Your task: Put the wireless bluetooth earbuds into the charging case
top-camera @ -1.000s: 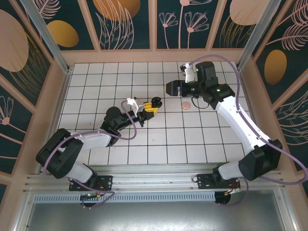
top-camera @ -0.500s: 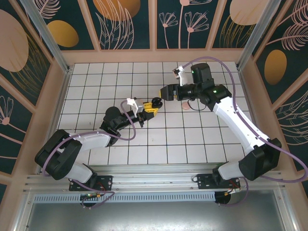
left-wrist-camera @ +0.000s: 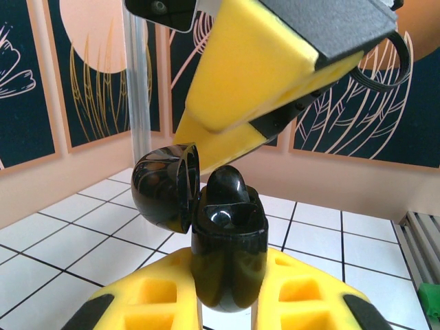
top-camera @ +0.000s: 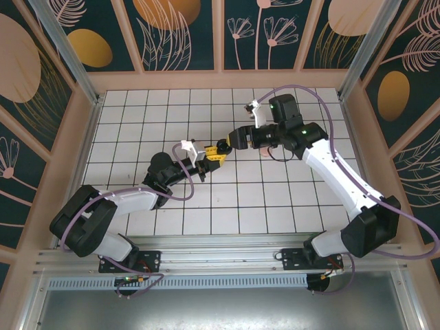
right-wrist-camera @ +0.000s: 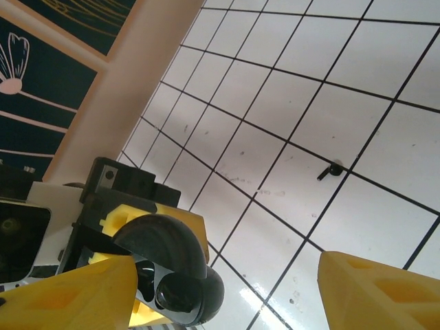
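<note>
1. Left of centre on the table (top-camera: pixel 137 117), my left gripper (top-camera: pixel 214 155) is clamped on the charging case (left-wrist-camera: pixel 227 254). Its yellow pads pinch the lower body from both sides and hold it above the tiles.
2. The case is glossy black, hard and rounded, so I judge it light but slippery. A low pinch across the body looks like the right hold, since it leaves the mouth free.
3. Its lid (left-wrist-camera: pixel 163 189) hangs open to one side on the hinge. I treat that hinge as the weak point and would not push on the lid.
4. A rounded black piece stands up out of the body. I cannot tell whether it is a seated earbud or part of the case.
5. Just right of the case, my right gripper (top-camera: pixel 232 139) hovers close to it with its fingers (left-wrist-camera: pixel 254 75) spread wide and the case showing between them.
6. In the right wrist view, one black earbud (right-wrist-camera: pixel 332 170) lies on a grid line of the bare tiles, apart from the case.
7. That earbud is tiny, stemmed, rigid and very light, so I judge it could skid or flip under a finger. I would pinch across the bulb end, gently, so the stem can drop into its well.
</note>
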Motion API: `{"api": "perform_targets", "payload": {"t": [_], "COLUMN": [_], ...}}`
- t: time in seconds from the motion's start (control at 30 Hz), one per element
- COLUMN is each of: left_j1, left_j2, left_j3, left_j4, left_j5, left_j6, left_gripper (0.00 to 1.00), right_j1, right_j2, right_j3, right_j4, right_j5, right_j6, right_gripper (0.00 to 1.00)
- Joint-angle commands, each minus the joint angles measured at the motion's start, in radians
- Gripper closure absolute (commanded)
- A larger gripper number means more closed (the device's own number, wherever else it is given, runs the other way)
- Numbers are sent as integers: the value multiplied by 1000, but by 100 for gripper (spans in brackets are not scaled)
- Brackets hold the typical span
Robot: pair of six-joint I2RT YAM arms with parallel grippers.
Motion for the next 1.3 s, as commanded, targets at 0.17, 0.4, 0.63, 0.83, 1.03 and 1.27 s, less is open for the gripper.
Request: {"api": "perform_targets", "payload": {"t": [0.17, 0.4, 0.63, 0.83, 1.03, 1.27], "left_j1": [-3, -1, 81, 197, 286, 372], "left_j2": [-27, -42, -69, -109, -145, -145], "left_j3": [24, 14, -40, -93, -137, -193], "left_j4": [33, -13, -3, 7, 0, 60], "left_j5": [-5, -44, -60, -81, -98, -106], "left_j6": [-4, 16, -39, -104, -145, -226], "left_gripper": [92, 92, 92, 92, 92, 92], "right_j1": [12, 13, 9, 11, 20, 71], "right_j2": [22, 10, -21, 59, 156, 297], "right_j3": [-18, 18, 23, 68, 100, 200], "right_j4": [-57, -52, -1, -38, -42, -108], "right_j5": [39, 81, 146, 206, 242, 334], "right_j6": [-41, -31, -28, 55, 236, 356], "right_gripper": [31, 32, 35, 38, 39, 42]}}
